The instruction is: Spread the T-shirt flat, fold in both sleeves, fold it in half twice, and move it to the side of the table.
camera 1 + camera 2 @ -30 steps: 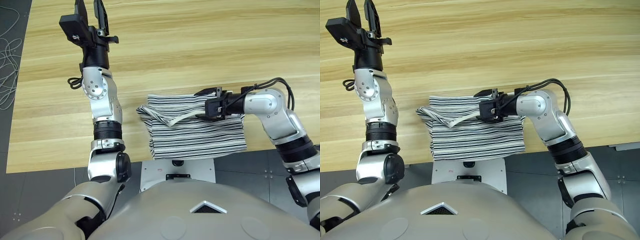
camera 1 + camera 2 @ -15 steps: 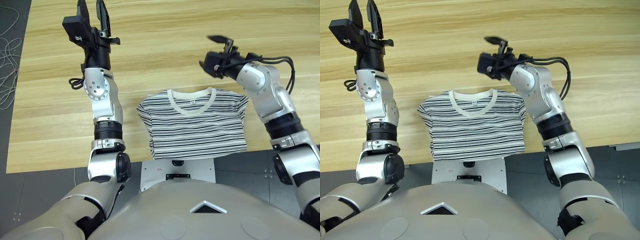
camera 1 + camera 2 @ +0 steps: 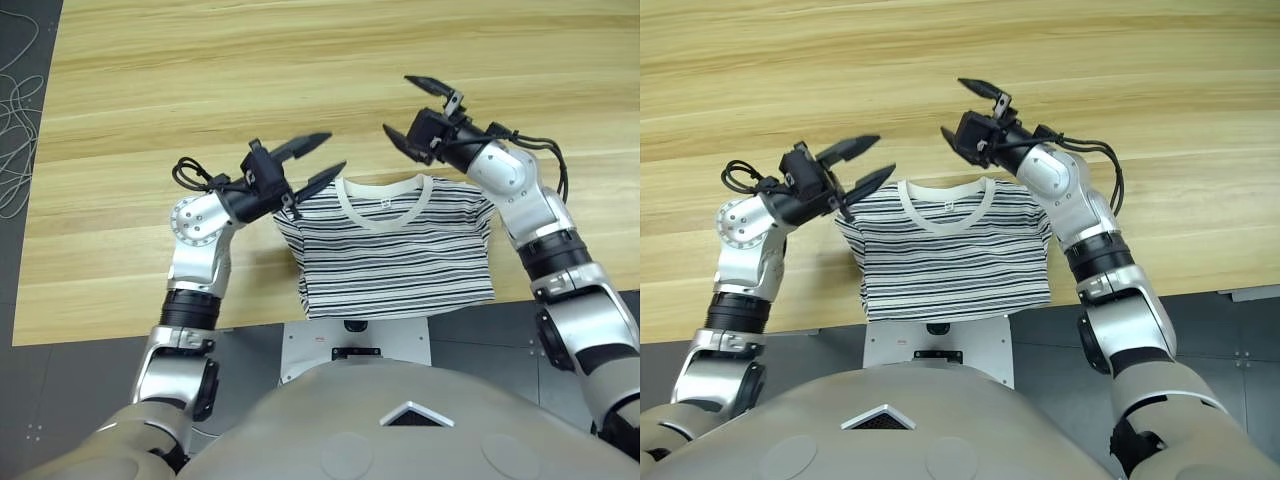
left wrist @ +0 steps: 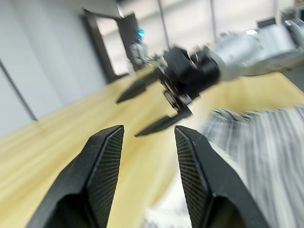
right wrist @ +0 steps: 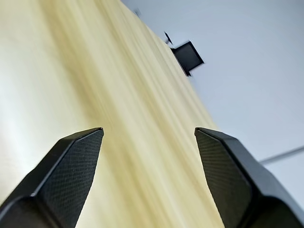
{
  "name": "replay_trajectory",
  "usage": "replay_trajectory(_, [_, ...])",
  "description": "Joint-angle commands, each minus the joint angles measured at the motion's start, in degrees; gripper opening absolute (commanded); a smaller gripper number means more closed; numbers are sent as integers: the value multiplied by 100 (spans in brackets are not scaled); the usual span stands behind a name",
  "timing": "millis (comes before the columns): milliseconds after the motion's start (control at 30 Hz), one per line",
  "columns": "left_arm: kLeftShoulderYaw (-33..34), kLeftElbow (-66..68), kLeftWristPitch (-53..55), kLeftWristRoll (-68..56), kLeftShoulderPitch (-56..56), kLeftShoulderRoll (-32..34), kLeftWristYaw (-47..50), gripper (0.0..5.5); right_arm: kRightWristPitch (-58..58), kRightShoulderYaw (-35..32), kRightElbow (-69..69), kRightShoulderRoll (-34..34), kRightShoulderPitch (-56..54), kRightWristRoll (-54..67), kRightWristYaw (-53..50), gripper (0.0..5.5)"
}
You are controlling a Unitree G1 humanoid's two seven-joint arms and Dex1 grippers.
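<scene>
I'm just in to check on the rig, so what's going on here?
The robot is working on a striped T-shirt lying near the front edge of the table, collar away from the robot. Neither arm holds it. The left gripper hovers open by one shoulder, and the right gripper is open just beyond the collar.

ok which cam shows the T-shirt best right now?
Left eye view: the T-shirt lies flat, collar and stripes clear, nearly unobstructed. Right eye view shows the same. Left wrist view catches a blurred striped edge. Right wrist view looks across the table.
</scene>
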Motion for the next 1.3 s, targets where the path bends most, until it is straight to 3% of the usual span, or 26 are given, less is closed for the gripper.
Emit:
replay_trajectory(33, [-120,-288,214,61,448,655,-623,199,493,-203,-1949,-760,932,957,1047,357])
replay_trajectory(167, [-261,171,-137,988,129,463,17,199,1039,-267,-3151,-1390,1837,1299,1618,357])
replay_trajectory(300, [-330,919,-523,1810,-864,41,887,199,1502,-155,-3941,-1938,2631,1454,2211,357])
replay_trajectory(367, [-500,1012,-545,1915,-1112,-12,795,199,1712,-88,-4053,-2014,2802,1412,2350,357])
replay_trajectory(467, [-792,1043,-648,2054,-1219,11,601,199,1935,18,-4074,-2098,2923,1249,2517,357])
replay_trajectory(633, [-1330,1991,-932,3098,-1464,-158,1223,199,2096,425,-3572,-2161,2700,-8,2461,357])
replay_trajectory(933, [-1791,3401,-1078,4152,-1918,-86,2139,199,2053,720,-3387,-2194,2359,-912,2490,357])
replay_trajectory(1167, [-1905,2541,-630,4570,-1600,396,2451,199,2101,776,-3045,-2252,2022,-1543,2412,357])
replay_trajectory(1300, [-1940,1563,-191,4440,-1056,684,2069,199,2082,912,-2333,-1990,1408,-2049,2135,357])
